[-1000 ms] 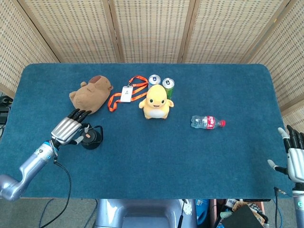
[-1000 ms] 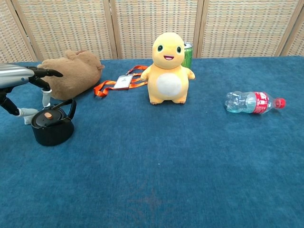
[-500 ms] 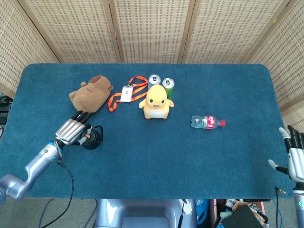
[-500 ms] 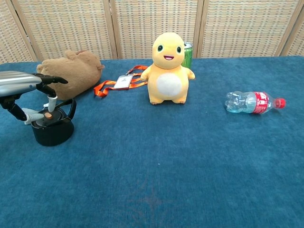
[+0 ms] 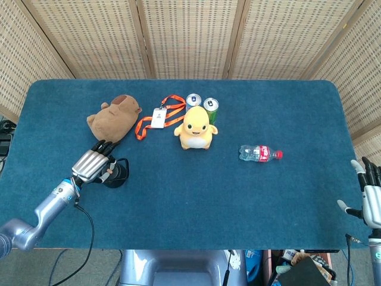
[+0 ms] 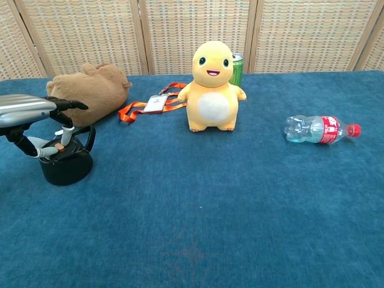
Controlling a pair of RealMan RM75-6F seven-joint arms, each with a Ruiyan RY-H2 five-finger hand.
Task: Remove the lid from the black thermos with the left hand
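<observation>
The black thermos [image 6: 65,167] stands short and squat at the table's front left, its stiff handle looping up at its right; in the head view the thermos [image 5: 118,174] is partly hidden by my left hand [image 5: 92,163]. Its lid [image 6: 60,151] has a small orange-brown knob on top. My left hand [image 6: 33,114] reaches over it from the left, and the thumb and one fingertip [image 6: 65,130] close on the knob from either side. My right hand [image 5: 372,193] hangs off the table's right front corner, fingers spread and holding nothing.
A brown plush [image 5: 114,117] lies just behind the thermos. An orange lanyard with badge [image 5: 158,116], a yellow plush figure [image 5: 196,128] and two cans [image 5: 202,105] stand mid-table. A water bottle [image 5: 259,154] lies on its side to the right.
My left hand has moved right and down onto the thermos, and its thumb and fingertip have closed in on the lid's knob. The thermos and right hand have stayed put.
</observation>
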